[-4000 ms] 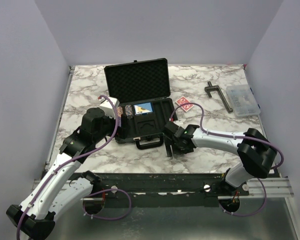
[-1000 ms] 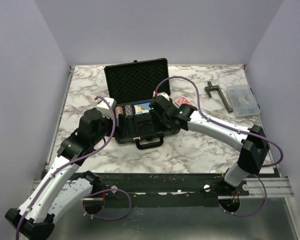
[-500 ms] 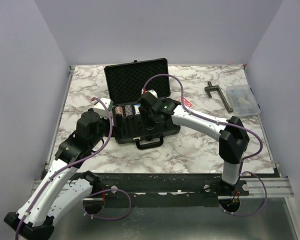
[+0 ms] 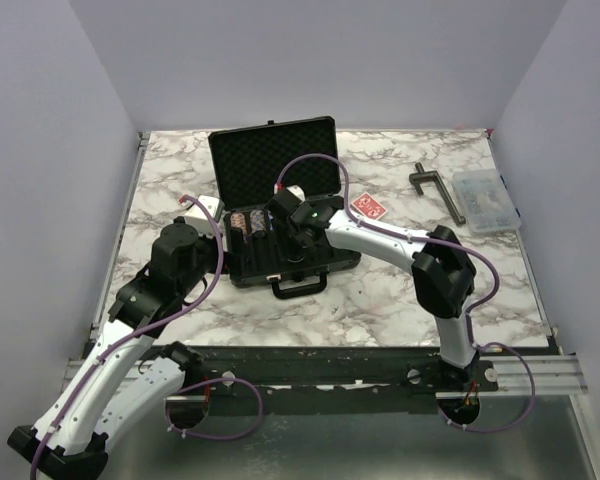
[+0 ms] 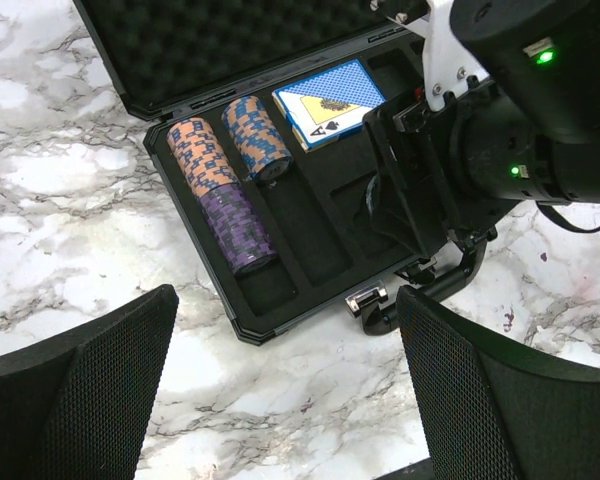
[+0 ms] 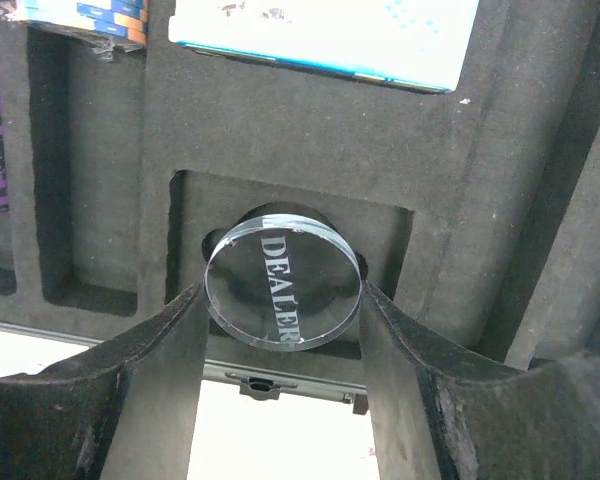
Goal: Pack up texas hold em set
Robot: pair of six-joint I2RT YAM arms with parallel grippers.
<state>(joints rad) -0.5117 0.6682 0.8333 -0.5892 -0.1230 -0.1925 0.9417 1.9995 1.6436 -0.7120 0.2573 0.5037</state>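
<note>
- Right wrist view: the right gripper (image 6: 283, 297) is closed partway and pinches a clear dealer button (image 6: 283, 277) by its rim. The lettered face points up at the camera.
- The button hangs at frame centre over the square recess (image 6: 192, 205) in the foam of the case (image 6: 280, 135). I cannot tell whether it touches the recess floor.
- Risk: the button looks slightly tilted. If let go from here it could catch the recess lip, sit proud, or skid onto the blue deck (image 6: 320, 35) at the top of the frame.
- Risk: the fingers (image 6: 150, 370) flank the recess walls closely. Opening wide may drag on the foam and flick the button out.
- Left wrist view: the left gripper (image 5: 285, 310) is spread wide with nothing in it, and hovers over the case's lower corner.
- Three chip stacks (image 5: 238, 232) lie in slots at centre left. The right arm fills the upper right of the frame.
- Risk: both arms crowd one case, so a low left move could nudge it and put the recess out of line.
- Top view: the case sits open at centre of the table (image 4: 180, 180), with its lid up.
- The red deck (image 4: 368, 207) lies outside the case to its right, not yet packed.
- Risk: closing the lid over a proud button or the missing deck would leave the set unpacked.
</note>
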